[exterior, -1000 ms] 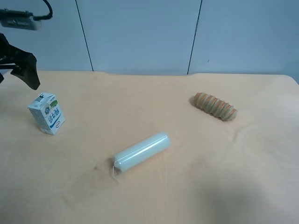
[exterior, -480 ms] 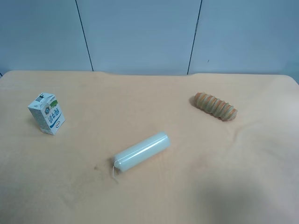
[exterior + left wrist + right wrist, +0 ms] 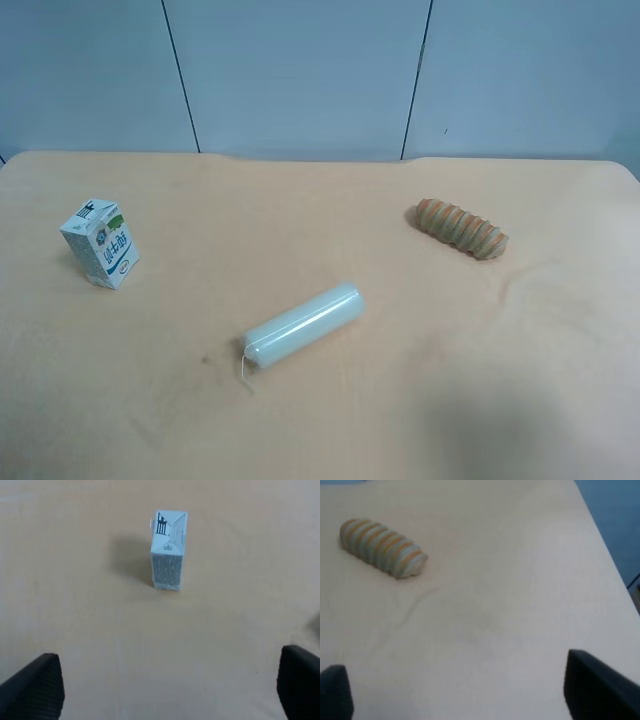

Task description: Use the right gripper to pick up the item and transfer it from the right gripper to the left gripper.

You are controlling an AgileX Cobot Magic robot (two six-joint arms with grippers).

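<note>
The milk carton (image 3: 169, 550) stands upright on the table (image 3: 90, 630), apart from the spread, empty left hand (image 3: 167, 682).

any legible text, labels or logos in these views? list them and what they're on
Milk carton: blue Chinese lettering down its front face, too small to read; a small round mark below it, also unreadable.
Carton top: a black barcode-like mark, no readable digits.
Pale green cylinder and ridged roll: no text visible.
</note>
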